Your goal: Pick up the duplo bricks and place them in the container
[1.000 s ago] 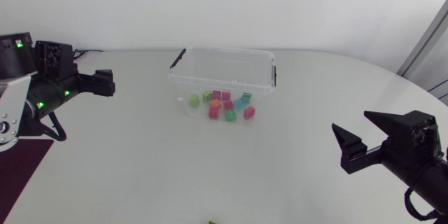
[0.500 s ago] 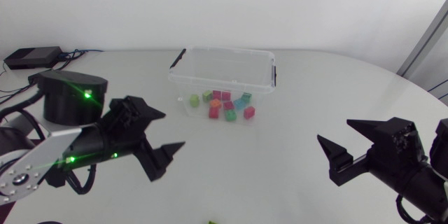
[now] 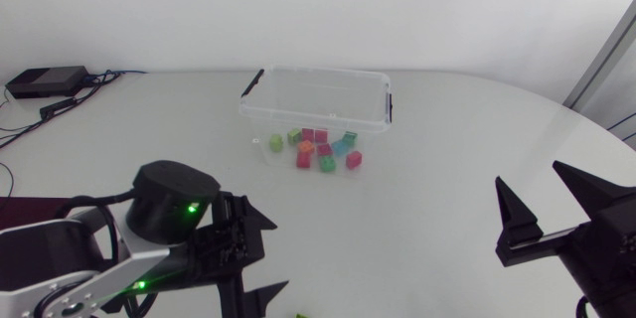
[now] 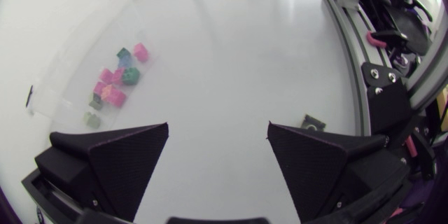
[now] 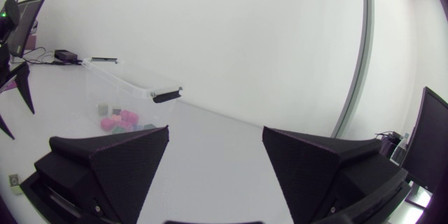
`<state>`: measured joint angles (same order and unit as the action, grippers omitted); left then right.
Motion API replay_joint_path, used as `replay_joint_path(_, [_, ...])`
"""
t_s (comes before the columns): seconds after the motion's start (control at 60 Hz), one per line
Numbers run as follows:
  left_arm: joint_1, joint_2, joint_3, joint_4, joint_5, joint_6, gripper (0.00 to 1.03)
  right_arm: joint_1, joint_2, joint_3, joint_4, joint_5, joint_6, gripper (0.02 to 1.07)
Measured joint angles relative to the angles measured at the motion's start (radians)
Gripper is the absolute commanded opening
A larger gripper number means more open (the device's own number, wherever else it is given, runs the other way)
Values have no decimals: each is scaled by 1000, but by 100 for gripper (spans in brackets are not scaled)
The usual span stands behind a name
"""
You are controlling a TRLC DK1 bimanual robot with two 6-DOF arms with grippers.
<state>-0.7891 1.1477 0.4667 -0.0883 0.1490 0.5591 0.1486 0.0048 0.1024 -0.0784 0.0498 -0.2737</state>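
Tabletop [image 3: 447,139] first: white, smooth, and I judged it slick enough for a small piece to skid if I nudged it. On it, toward the far side, stood the clear container [image 3: 313,71], lid off, with black handles at its ends. It looked thin-walled and light, so I expected it to shift if a finger knocked its rim.

Both arms were well apart from it. The left gripper [image 3: 278,255] hung over the near edge of the table with its wedge fingers spread wide and nothing between them, which the left wrist view [image 4: 218,129] confirmed. The right gripper [image 3: 529,179] sat off to the right, equally wide open and empty [image 5: 215,131].

Most of the duplo bricks [image 3: 318,149] already lay in a loose cluster on the container's floor: pink, green, teal and orange. From the left wrist [image 4: 115,84] they showed well ahead of the fingers.

One loose brick [image 3: 298,315] remained on the table at the near edge, greenish, just beside the left gripper's finger in the left wrist view [image 4: 310,121].

I took it for hard, stiff plastic: light, not fragile, with smooth sides. My plan was to pinch it across two flat opposite faces, centred in the broad fingers, and keep off the studded top.
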Motion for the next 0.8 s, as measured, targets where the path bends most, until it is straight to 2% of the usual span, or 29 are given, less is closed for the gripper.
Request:
replay_joint_path(0.183, [-107,31,1,-73,-27,31,98,-2,-4,-37,20,45,-34,101])
replay_joint_path(0.367, [-130,63,19,-132,-31,77,97,-6,-4,-69,54,64,-69,101])
replay_joint_path(0.8, [-208,190,91,-168,-34,130,96,-6,-4,-70,61,63,-67,102])
